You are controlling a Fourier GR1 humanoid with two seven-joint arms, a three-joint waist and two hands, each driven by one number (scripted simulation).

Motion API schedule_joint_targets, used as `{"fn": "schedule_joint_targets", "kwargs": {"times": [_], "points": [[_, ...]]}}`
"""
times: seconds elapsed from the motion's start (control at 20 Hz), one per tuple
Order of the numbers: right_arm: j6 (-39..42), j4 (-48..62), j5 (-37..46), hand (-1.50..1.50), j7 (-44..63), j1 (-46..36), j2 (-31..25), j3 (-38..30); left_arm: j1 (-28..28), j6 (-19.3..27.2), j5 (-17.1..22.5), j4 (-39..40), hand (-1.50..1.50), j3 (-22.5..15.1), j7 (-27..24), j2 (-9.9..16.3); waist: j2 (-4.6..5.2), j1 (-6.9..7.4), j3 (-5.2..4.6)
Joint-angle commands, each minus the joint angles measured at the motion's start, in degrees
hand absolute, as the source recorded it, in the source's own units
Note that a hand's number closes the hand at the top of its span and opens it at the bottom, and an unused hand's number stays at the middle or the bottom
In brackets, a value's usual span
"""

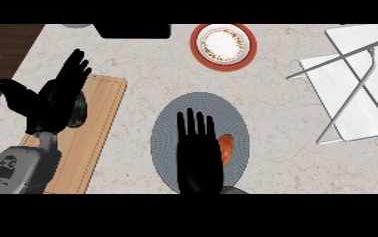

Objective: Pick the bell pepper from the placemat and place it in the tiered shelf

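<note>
The bell pepper (pixel 227 148), orange-red, lies on the grey round placemat (pixel 166 126) at lower centre of the frame, mostly hidden by the right robot hand (pixel 196 151). That robot hand is open, fingers straight, just left of the pepper and touching or nearly so, probably lining up to curl round it. At far left the left robot hand (pixel 63 93) rests open, fingers up, over a wooden cutting board (pixel 100 126) where a dark green thing shows beneath it. The tiered shelf (pixel 347 91) stands on the tabletop (pixel 280 131) at the right, well apart, so a carry rightward remains. A plate (pixel 221 46) sits upper centre
</note>
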Motion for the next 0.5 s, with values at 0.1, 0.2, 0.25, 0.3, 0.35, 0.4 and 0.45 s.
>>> {"fn": "schedule_joint_targets", "kwargs": {"times": [0.1,0.2,0.25,0.3,0.35,0.4,0.45], "points": [[1.6,3.6,1.7,-1.5,9.9,1.6,2.0,2.0,1.6,-1.5,0.0,-0.8,0.0,1.0,-0.9,0.1,0.11,0.16,0.04],[2.5,1.9,1.9,-1.5,10.1,2.6,2.0,1.9,-1.1,-1.0,-0.5,0.5,0.0,0.9,1.5,0.0,0.11,-0.28,0.05],[4.2,0.6,3.0,-1.5,11.3,3.8,2.1,2.5,2.8,-1.9,-0.5,0.9,0.0,0.5,-3.1,-1.5,0.04,-0.32,0.01],[1.3,2.7,2.8,-1.5,11.9,2.6,2.1,3.5,-0.6,-1.4,-0.2,1.3,0.0,1.6,-0.3,-0.3,0.13,-0.1,0.03],[3.4,1.4,3.6,-1.5,9.0,4.7,2.1,1.4,1.7,-1.8,-1.1,2.7,0.0,1.6,-3.8,-1.2,0.14,-0.43,0.03],[1.4,2.7,3.6,-1.5,11.0,4.0,2.1,4.1,1.5,0.4,-2.6,-0.9,0.0,-1.0,-0.8,-2.7,0.06,0.03,0.06],[1.0,3.5,3.7,-1.5,8.5,3.7,2.1,0.9,1.6,-0.8,-0.8,-3.5,0.0,0.9,2.8,-0.2,0.04,0.18,0.08]]}}
